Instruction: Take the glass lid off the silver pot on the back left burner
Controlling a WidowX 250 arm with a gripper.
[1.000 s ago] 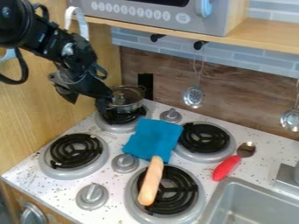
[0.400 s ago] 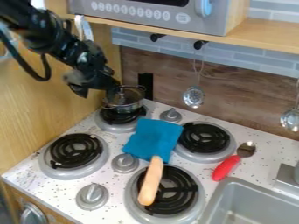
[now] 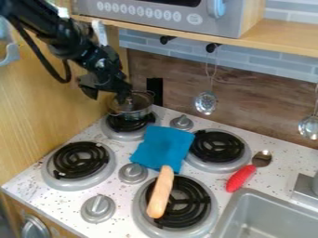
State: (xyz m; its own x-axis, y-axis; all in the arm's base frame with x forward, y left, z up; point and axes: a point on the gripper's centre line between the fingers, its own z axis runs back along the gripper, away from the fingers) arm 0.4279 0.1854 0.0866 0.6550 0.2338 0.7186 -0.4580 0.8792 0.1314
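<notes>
The claw (image 3: 122, 95) hangs right by the glass lid (image 3: 142, 99) of the small pot (image 3: 133, 114) on the back-left burner (image 3: 126, 136), covering part of that lid, so honestly I can't tell if it's clenched, released or even touching, with a blue cloth (image 3: 162, 147) nearby and the sink (image 3: 249, 194) cut off lower right.

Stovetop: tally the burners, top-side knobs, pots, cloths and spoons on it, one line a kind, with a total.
Burners: 4
Knobs: 3
Pot: 1
Cloth: 1
Spoon: 1
Total: 10
</notes>
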